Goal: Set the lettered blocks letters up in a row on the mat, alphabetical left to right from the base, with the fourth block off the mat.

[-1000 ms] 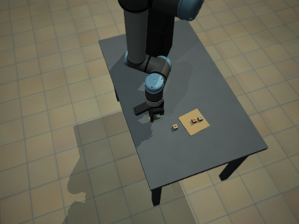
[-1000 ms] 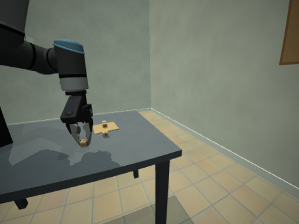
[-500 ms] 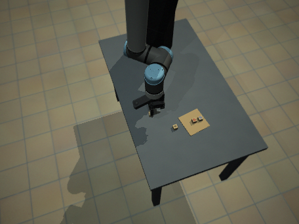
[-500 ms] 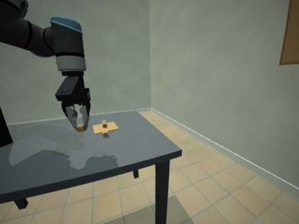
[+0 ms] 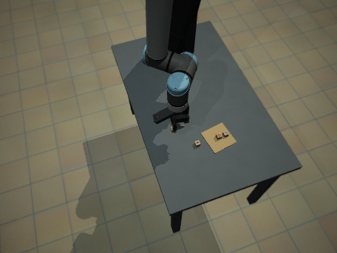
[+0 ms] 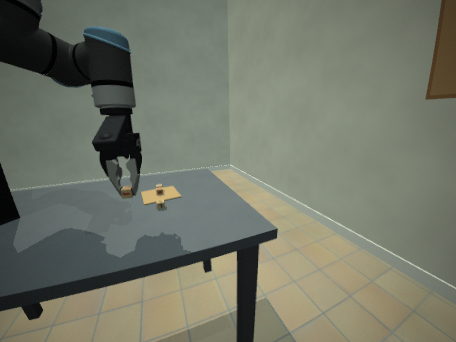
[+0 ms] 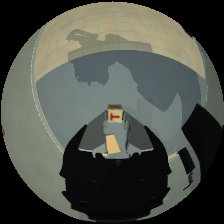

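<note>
1. Presently, the gripper (image 5: 174,127) (image 6: 128,190) (image 7: 114,111) is pinching a small pale block with a red T (image 5: 173,129) (image 6: 126,192) (image 7: 115,116) between its fingertips, off to one side of the tan mat (image 5: 211,142) (image 6: 148,198) and apart from it, seemingly raised above the tabletop (image 5: 185,177) (image 6: 210,220).
2. Two other blocks sit on the mat: one with a reddish mark (image 5: 219,136) and, just beside it, one with a bluish mark (image 5: 226,134). Another, the loose block (image 5: 197,143) (image 6: 160,205), rests near the mat, off its edge.
3. The held block looks wooden: probably light, stiff and hard to crush, its flat faces suiting flat fingers.
4. The best hold is likely centred on two opposite side faces, leaving the lettered face free. An off-centre or corner grip could let it twist, or nudge its neighbours when lowered onto the mat.

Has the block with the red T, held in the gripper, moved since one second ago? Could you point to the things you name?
Yes. In the exterior view, the T block (image 6: 126,192) (image 7: 115,116) went up and away from the table's near edge.
</note>
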